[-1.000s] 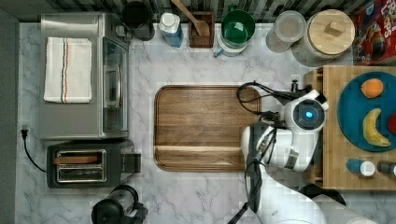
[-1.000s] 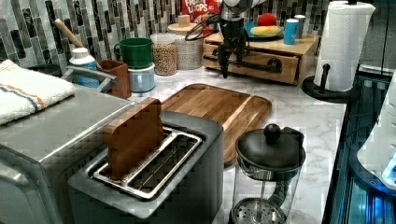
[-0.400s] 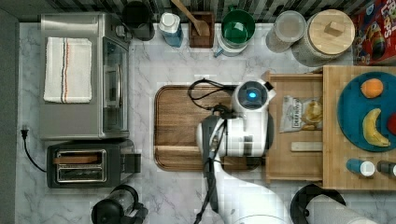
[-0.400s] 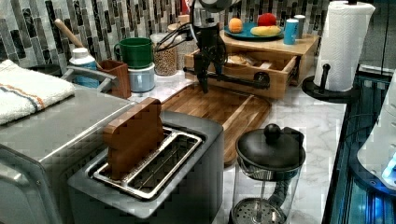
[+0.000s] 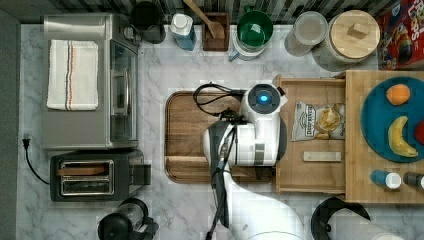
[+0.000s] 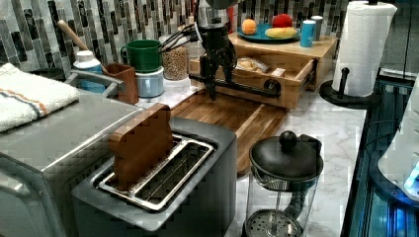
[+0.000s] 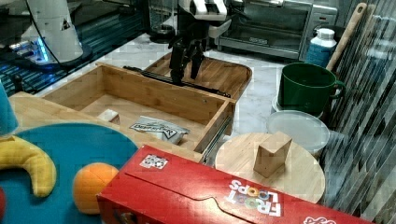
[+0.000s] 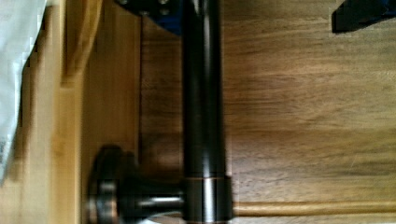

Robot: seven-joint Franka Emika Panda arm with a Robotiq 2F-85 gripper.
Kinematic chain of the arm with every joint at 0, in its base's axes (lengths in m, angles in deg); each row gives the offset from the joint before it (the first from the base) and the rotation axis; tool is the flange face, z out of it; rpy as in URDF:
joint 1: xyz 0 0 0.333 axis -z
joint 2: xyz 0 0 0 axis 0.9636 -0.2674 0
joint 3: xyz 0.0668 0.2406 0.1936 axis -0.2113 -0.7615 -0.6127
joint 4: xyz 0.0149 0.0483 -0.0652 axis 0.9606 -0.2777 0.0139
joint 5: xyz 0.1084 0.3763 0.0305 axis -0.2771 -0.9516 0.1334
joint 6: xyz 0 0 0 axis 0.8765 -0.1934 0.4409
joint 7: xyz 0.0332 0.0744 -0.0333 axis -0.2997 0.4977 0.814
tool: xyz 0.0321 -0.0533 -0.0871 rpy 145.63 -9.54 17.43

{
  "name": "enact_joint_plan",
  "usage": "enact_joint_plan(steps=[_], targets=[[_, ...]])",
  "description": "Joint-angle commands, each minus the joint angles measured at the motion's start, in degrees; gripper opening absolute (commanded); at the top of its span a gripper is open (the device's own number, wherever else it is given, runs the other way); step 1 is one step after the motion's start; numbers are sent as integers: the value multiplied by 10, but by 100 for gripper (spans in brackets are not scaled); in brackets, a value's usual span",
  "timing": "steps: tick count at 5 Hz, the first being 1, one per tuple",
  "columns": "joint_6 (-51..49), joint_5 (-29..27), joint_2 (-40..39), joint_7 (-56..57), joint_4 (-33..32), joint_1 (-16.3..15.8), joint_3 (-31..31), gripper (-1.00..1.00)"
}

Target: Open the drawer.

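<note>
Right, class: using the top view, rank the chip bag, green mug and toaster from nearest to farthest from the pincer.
1. Chip bag, inside the drawer, right of the pincer.
2. Green mug, along the top edge.
3. Toaster, far lower left.

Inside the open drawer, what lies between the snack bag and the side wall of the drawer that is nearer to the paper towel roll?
In the top view, a small light wooden block lies there, on the drawer floor between the snack bag and that wall; it touches neither.

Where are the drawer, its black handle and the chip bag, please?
drawer (image 7: 154,95): right view, inner face of its front wall.
black handle (image 6: 242,86): left view, middle of the bar.
chip bag (image 5: 318,121): top view, centre of the bag inside the drawer.
</note>
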Motion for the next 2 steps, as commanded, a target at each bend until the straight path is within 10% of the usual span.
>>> enact_joint_plan(steps=[1, 2], targets=[[-27, -24, 14, -31, 24, -40, -55, 100], [-27, -24, 14, -31, 24, -39, -56, 100]])
